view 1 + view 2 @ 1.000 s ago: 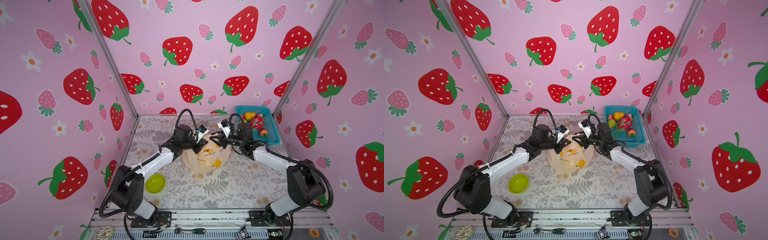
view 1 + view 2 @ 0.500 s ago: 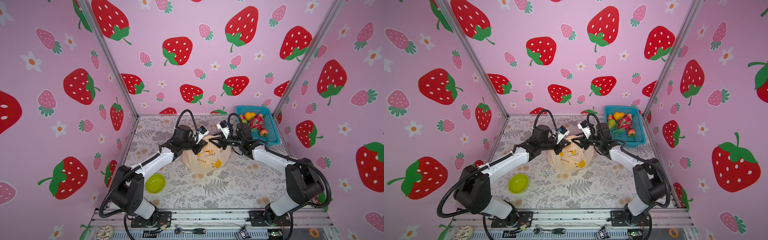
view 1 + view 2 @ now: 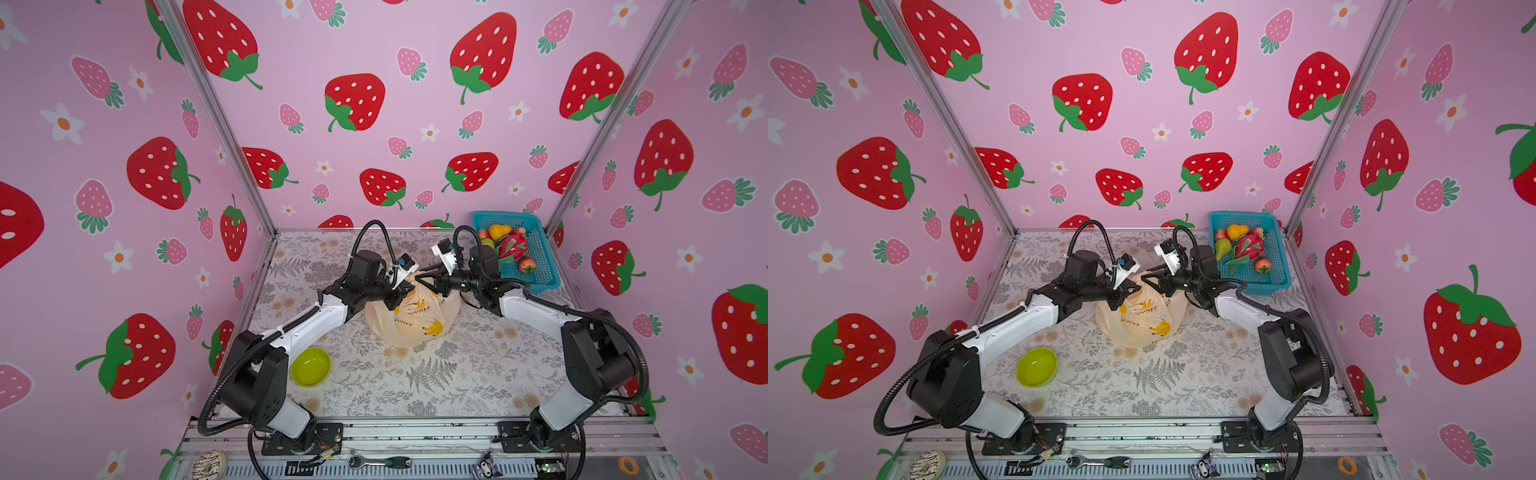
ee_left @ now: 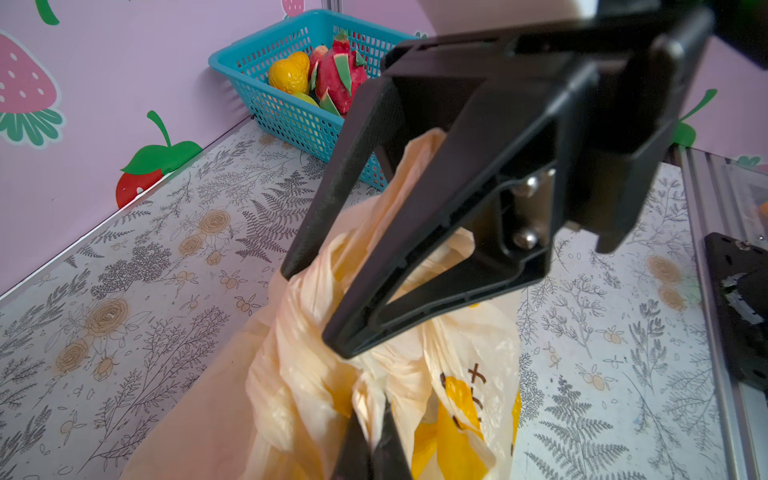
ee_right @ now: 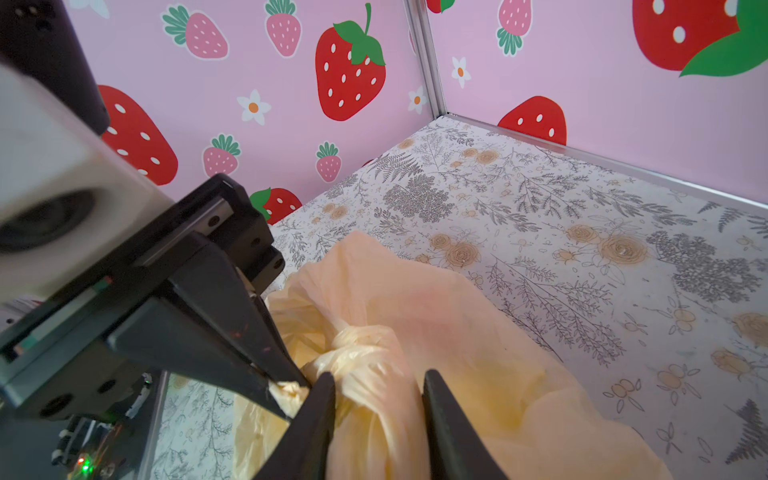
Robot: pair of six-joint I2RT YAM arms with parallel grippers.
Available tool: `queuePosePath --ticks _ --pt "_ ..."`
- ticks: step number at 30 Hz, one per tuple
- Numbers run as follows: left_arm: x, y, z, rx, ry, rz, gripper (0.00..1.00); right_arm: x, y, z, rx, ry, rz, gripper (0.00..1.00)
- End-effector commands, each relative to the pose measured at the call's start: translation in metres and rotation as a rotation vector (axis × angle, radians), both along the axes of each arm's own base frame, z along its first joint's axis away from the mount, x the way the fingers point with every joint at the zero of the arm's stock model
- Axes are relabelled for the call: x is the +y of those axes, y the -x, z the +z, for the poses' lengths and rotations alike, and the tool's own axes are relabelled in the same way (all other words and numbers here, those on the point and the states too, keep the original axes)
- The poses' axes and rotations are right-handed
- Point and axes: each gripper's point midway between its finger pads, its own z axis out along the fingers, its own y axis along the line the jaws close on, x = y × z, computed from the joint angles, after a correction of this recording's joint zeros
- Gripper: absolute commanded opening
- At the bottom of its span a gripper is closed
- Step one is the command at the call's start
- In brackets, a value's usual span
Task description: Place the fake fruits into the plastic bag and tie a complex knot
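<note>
Two matching arms, white and black.
The left arm (image 3: 307, 324) and right arm (image 3: 536, 316) have white link shells, black joint housings and black ribbed cables (image 3: 202, 415) running alongside. A white camera block (image 3: 444, 252) sits on each wrist. The right gripper (image 4: 316, 311) has black tapered fingers (image 4: 415, 232) with two silver screws (image 4: 525, 239) at the root.

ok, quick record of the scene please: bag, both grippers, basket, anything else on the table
bag: centre, neck twisted into a knot; contents not visible
left gripper: shut on a bit of bag beside the knot
right gripper: jaws apart, one each side of the knotted neck
basket: far right corner, holds dragon fruit, orange pear, apple
bowl: green, empty, front left
</note>
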Motion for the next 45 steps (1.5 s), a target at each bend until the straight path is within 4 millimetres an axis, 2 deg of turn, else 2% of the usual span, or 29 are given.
queuePosePath --ticks 1,3,5,8,11,17,20,23,28,32,36,38,45 --pt "-0.002 -0.001 0.010 -0.039 -0.007 -0.018 0.01 0.007 -0.003 0.016 -0.053 -0.031 0.010 0.18" --pt "-0.001 0.000 0.009 -0.039 -0.010 -0.016 0.04 0.005 -0.003 0.017 -0.067 -0.027 0.002 0.05" --pt "0.000 0.003 0.008 -0.038 -0.014 -0.019 0.16 0.004 -0.003 0.021 -0.094 -0.027 -0.007 0.00" --pt "0.002 0.010 0.012 -0.032 -0.010 -0.030 0.31 0.000 -0.003 0.030 -0.144 -0.028 -0.022 0.00" --pt "0.005 0.016 0.025 -0.029 0.017 -0.025 0.40 -0.004 -0.003 0.039 -0.212 -0.016 -0.040 0.00" --pt "0.014 0.039 0.078 -0.040 0.176 -0.073 0.58 -0.011 0.007 0.047 -0.331 0.006 -0.026 0.00" --pt "0.025 0.032 0.093 -0.029 0.224 -0.035 0.66 -0.012 0.016 0.050 -0.375 -0.006 0.003 0.00" --pt "0.031 0.018 0.087 0.002 0.178 0.006 0.69 -0.011 0.025 0.055 -0.406 -0.026 0.035 0.00" --pt "0.021 0.010 0.066 0.110 0.100 -0.059 0.73 -0.008 0.030 0.060 -0.423 -0.040 0.050 0.00" --pt "0.010 0.013 0.063 0.153 0.113 -0.144 0.77 -0.005 0.031 0.057 -0.418 -0.037 0.055 0.00" --pt "0.009 0.010 0.051 0.173 0.074 -0.169 0.77 -0.003 0.034 0.057 -0.423 -0.038 0.065 0.00" --pt "0.008 0.008 0.044 0.186 0.047 -0.185 0.74 -0.003 0.036 0.059 -0.431 -0.039 0.069 0.00" --pt "0.007 0.004 0.038 0.237 0.023 -0.227 0.52 -0.004 0.034 0.062 -0.449 -0.027 0.060 0.00"
